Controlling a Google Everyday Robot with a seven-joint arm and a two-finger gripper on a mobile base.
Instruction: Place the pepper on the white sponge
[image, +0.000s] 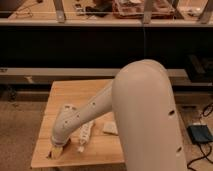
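- Low over the near left corner of the wooden table (75, 90): the gripper (57, 150), right down at the tabletop; cannot tell whether touching the wood or just above it.
- Jaws part open, with nothing seen clamped between them.
- Reaching down to it from the right: the white arm (87, 112), slanting across the tabletop.
- Filling the foreground: the arm's big rounded shoulder housing (145, 115), hiding the right side of the table.
- Just right of the gripper, at the near end of the power strip: a small reddish shape, taken for the pepper (80, 148), lying on the wood and apart from the gripper; too small to make out its outline.
- Running away from the table's near edge, beside the arm: the power strip (85, 132), long, narrow and white, flat on the wood.
- Further right, close against the edge of the shoulder housing: the white sponge (110, 128), a pale flat pad resting on the table, apart from the pepper.
- Behind the table: a dark counter front (100, 45) with a cluttered top.
- On the floor at far right: a small dark box (200, 134) with cables.
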